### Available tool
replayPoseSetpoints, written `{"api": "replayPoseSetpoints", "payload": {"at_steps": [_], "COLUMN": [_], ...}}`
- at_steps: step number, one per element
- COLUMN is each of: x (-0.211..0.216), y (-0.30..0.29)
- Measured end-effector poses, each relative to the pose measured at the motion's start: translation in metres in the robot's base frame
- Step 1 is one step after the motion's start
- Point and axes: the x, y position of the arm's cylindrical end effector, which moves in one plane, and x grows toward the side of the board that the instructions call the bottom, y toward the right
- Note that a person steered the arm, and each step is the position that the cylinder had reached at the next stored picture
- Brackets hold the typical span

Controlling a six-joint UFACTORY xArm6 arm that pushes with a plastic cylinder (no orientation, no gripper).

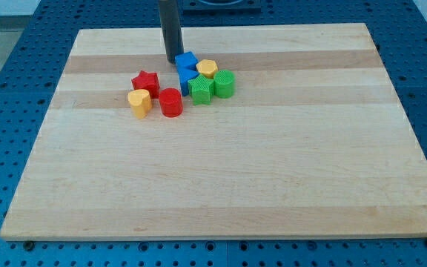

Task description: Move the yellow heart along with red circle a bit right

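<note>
The yellow heart [139, 102] lies on the wooden board at the view's upper left of centre. The red circle [171, 102] stands just to its right, a small gap between them. My tip [172, 59] is at the end of the dark rod near the view's top. It is above and slightly right of the red circle, well apart from it. It is next to the left side of a blue block [186, 61].
A red star [146, 81] sits just above the yellow heart. To the right of the red circle cluster a second blue block [187, 77], a yellow block [207, 69], a green star-like block [201, 89] and a green circle [224, 84]. The board [221, 178] rests on a blue pegboard.
</note>
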Motion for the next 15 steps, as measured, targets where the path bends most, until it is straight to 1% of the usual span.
{"api": "replayPoseSetpoints", "payload": {"at_steps": [1, 2, 3, 4, 5, 6, 7, 8, 9, 10, 12, 15], "x": [0.008, 0.0, -0.022, -0.028, -0.022, 0.048, 0.11, 0.138, 0.138, 0.137, 0.112, 0.1], "y": [0.002, 0.002, -0.007, -0.075, -0.155, -0.189, -0.195, -0.182, -0.154, -0.111, -0.082, -0.034]}}
